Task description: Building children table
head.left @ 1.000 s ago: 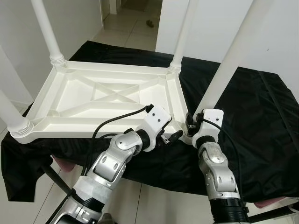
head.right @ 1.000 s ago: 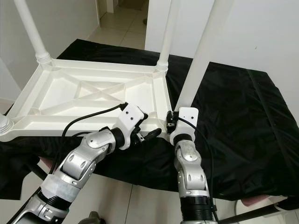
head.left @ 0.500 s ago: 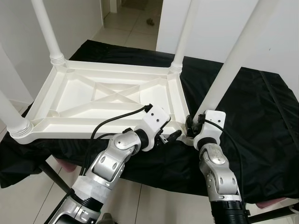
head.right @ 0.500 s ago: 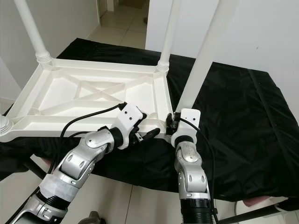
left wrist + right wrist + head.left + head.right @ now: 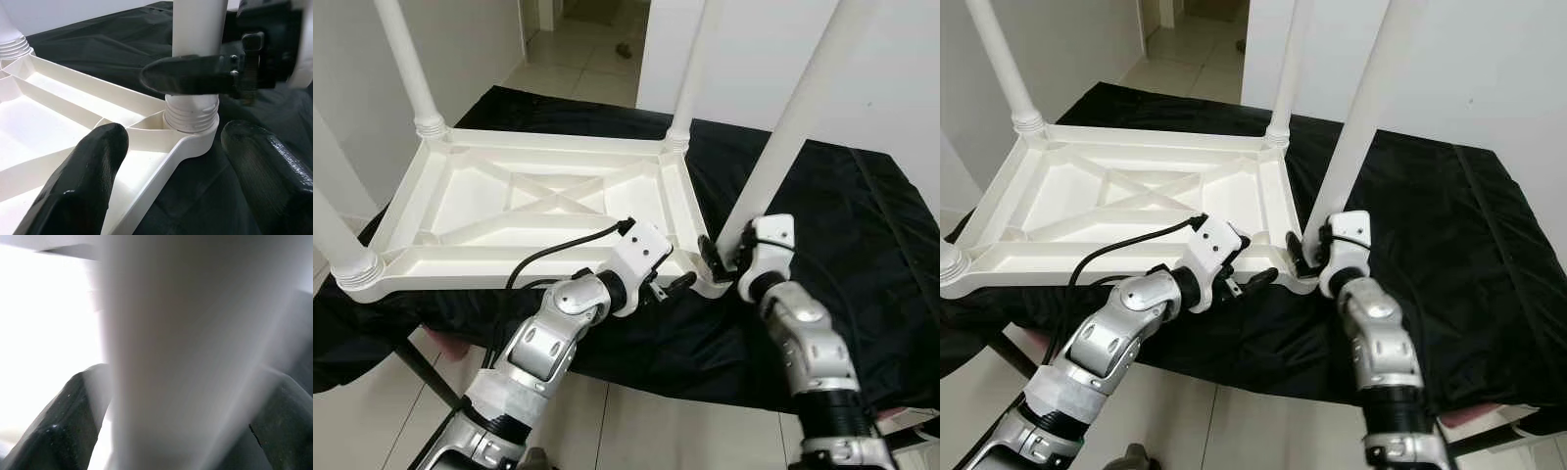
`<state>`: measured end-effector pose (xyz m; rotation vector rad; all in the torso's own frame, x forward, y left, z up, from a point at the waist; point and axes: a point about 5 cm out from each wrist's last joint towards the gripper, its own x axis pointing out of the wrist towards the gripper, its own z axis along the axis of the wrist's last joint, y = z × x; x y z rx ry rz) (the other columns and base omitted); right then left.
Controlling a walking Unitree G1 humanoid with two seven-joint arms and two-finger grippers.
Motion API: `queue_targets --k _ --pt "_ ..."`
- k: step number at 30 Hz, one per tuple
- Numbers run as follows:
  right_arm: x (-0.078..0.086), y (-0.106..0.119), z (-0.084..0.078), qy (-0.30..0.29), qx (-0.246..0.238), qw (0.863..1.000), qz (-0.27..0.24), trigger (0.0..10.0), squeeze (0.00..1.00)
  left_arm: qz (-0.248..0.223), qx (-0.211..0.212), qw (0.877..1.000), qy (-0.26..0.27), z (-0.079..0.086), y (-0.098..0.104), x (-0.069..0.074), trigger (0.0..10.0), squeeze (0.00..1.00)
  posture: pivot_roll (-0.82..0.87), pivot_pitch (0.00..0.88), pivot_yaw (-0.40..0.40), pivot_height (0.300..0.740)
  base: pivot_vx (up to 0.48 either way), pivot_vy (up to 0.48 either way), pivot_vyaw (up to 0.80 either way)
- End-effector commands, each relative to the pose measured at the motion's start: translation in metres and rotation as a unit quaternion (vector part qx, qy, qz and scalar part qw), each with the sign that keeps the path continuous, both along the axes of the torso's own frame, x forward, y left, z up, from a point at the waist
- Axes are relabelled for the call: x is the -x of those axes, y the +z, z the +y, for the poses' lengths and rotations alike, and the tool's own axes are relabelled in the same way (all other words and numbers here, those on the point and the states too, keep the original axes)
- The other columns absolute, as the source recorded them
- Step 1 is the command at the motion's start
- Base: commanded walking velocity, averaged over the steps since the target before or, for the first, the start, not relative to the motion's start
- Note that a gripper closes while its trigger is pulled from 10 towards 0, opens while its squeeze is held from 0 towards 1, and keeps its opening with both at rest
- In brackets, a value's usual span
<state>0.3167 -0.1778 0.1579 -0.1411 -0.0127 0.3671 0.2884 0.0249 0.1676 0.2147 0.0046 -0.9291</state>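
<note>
A white plastic children's table [image 5: 460, 264] lies upside down on a black cloth. Its near right leg [image 5: 793, 127] stands in the corner socket [image 5: 190, 117]. My right gripper [image 5: 720, 257] is open around this leg just above the socket, and one of its fingers [image 5: 190, 81] crosses the leg in the left wrist view. In the right wrist view the leg [image 5: 186, 333] sits between both fingers. My left gripper [image 5: 680, 284] is open and straddles the same corner, one finger inside the frame and one outside it.
Three other legs [image 5: 406, 59] stand upright at the remaining corners. The black cloth [image 5: 862, 225] covers a low surface that ends just in front of me. Tiled floor [image 5: 636, 431] lies below. White walls and a doorway [image 5: 587, 39] are behind.
My right forearm has swung out to the right while its gripper stays around the leg's base. The left arm has held still.
</note>
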Motion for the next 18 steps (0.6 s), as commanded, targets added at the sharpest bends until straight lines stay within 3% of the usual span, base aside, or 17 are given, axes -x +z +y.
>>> queue_targets --k 1,11,18 --pt "0.001 -0.006 0.002 0.053 0.014 0.998 0.011 10.0 0.0 -0.012 -0.004 1.0 0.017 0.003 0.003 -0.003 10.0 0.0 0.13 0.013 -0.073 0.74 0.0 0.0 0.0" --pt "-0.005 -0.005 -0.007 0.104 0.028 0.994 0.011 10.0 0.0 -0.017 -0.002 1.0 0.021 0.004 0.005 -0.005 10.0 0.0 0.13 0.019 -0.077 0.74 0.0 0.0 0.0" --pt "-0.014 -0.016 -0.01 0.143 0.018 0.989 0.035 10.0 0.0 -0.017 0.0 1.0 0.016 0.001 0.006 -0.004 10.0 0.0 0.14 0.015 -0.067 0.74 0.0 0.0 0.0"
